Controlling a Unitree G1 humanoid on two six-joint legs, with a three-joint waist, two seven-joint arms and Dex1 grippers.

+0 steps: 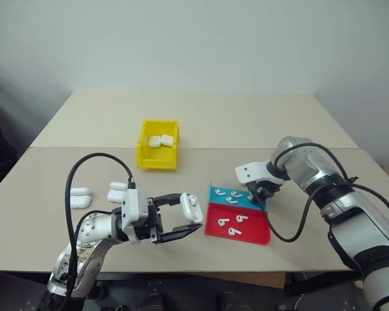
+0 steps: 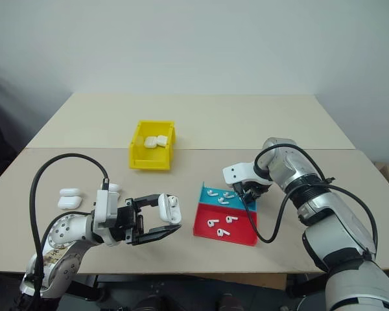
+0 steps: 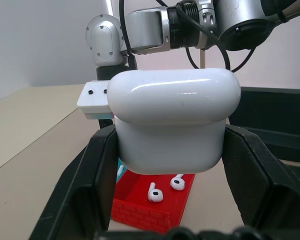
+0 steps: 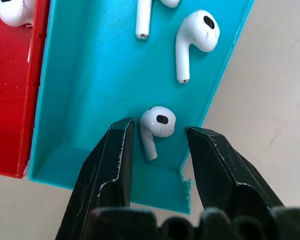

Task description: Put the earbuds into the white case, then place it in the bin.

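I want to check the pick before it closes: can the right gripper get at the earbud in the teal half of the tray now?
Probably yes. The right gripper is open, a finger on each side of the earbud on the teal tray floor, and nothing lies between them.

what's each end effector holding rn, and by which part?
Left end effector: white case, pinched across its lower body's sides, lid clear. Right end effector: holds nothing, open astride an earbud in the teal tray.

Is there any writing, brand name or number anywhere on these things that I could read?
None: no readable words, numbers or logos on the white case, the earbuds, the red-and-teal tray or the yellow bin.
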